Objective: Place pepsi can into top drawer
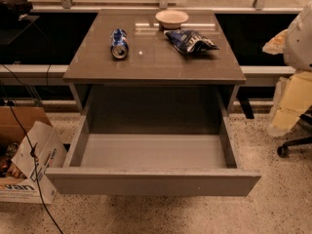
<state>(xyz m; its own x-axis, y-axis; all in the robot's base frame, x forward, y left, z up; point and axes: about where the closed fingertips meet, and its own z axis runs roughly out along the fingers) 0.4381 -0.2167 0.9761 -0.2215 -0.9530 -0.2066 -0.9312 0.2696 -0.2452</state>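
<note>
Looking down on the cabinet (156,65) filling the middle of the frame. Finding the can (119,43) lying on its side on the brown top, upper left of centre, with its silver end pointing toward the lower edge of the frame. Noting the bag (191,41) lying flat to the right of the can, apart from it, and the bowl (171,18) sitting just behind the bag near the far edge of the top.

Seeing the drawer (151,182) standing pulled out toward the bottom of the frame, showing its grey floor and side walls, with its flat front panel spanning the cabinet's width. Placing the can up on the top, not in the drawer.

Making out the gripper (285,116) as a pale shape at the right edge of the frame, hanging beside the cabinet and well apart from the can. Finding it open.

Spotting a box (29,174) at lower left, just beside the drawer's left corner, with a dark cable (29,145) running down across it.
</note>
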